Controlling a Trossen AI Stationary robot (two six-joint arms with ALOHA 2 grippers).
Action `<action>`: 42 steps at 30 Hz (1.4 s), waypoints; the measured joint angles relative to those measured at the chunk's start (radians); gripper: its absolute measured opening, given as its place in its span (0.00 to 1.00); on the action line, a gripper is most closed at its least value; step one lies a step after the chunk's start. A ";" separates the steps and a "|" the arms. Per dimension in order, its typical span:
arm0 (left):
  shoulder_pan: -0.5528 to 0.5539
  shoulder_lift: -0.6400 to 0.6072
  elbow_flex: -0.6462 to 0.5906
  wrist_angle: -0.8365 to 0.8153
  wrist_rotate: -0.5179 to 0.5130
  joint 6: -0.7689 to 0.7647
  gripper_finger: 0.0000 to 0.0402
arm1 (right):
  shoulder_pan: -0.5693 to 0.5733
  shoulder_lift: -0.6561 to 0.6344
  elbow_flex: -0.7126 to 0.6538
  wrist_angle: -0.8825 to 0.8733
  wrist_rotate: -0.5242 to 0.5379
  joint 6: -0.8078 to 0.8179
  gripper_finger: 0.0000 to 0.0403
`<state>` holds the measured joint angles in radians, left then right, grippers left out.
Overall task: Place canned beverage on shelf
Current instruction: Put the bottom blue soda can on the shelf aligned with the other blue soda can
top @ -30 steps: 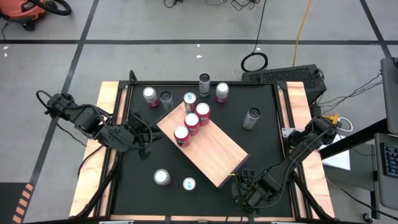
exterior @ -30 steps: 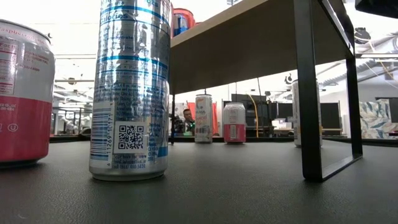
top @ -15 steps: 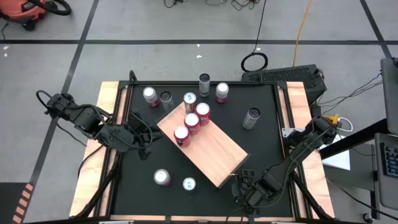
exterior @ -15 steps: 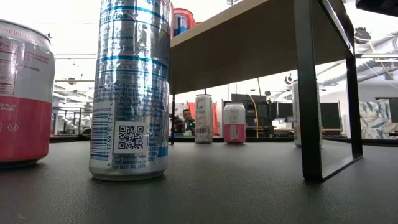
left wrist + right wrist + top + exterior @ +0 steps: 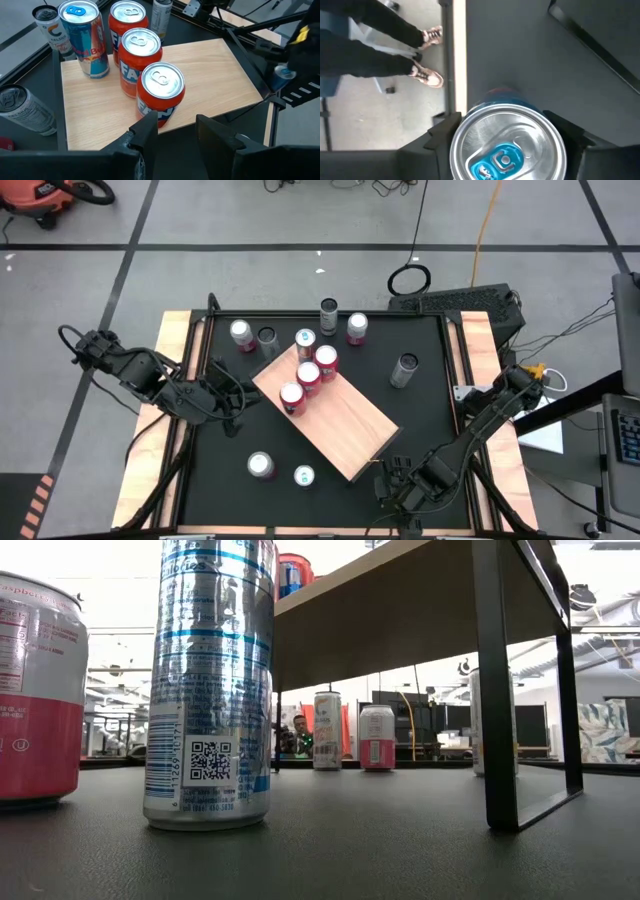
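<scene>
right gripper [image 5: 505, 131] has closed around the blue-tabbed can [image 5: 506, 147].

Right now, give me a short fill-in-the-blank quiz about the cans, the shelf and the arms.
1. The shelf carries ___ cans in all.
2. Three are red cans; the fourth can has a ___ lid.
3. The gripper clamped on the blue-tab can belongs to the ___ arm.

Missing words: four; blue; right
</scene>
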<state>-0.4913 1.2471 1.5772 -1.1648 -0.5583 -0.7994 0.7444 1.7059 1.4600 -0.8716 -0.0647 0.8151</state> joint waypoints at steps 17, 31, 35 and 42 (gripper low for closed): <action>0.000 0.000 0.000 0.016 0.000 -0.006 0.33 | -0.002 0.000 0.261 -0.227 0.014 -0.008 0.52; 0.000 0.000 0.000 0.152 -0.063 0.025 0.33 | -0.044 0.000 0.552 -0.399 0.011 -0.016 0.52; 0.000 0.000 0.000 0.219 -0.096 0.095 0.33 | -0.067 0.000 0.655 -0.435 0.011 -0.015 0.52; 0.000 0.002 0.000 0.345 -0.103 0.207 0.33 | -0.140 -0.002 0.798 -0.466 0.087 -0.109 0.52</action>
<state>-0.4911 1.2486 1.5768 -0.8194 -0.6609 -0.5921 0.6049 1.7042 2.2578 -1.3381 0.0221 0.7059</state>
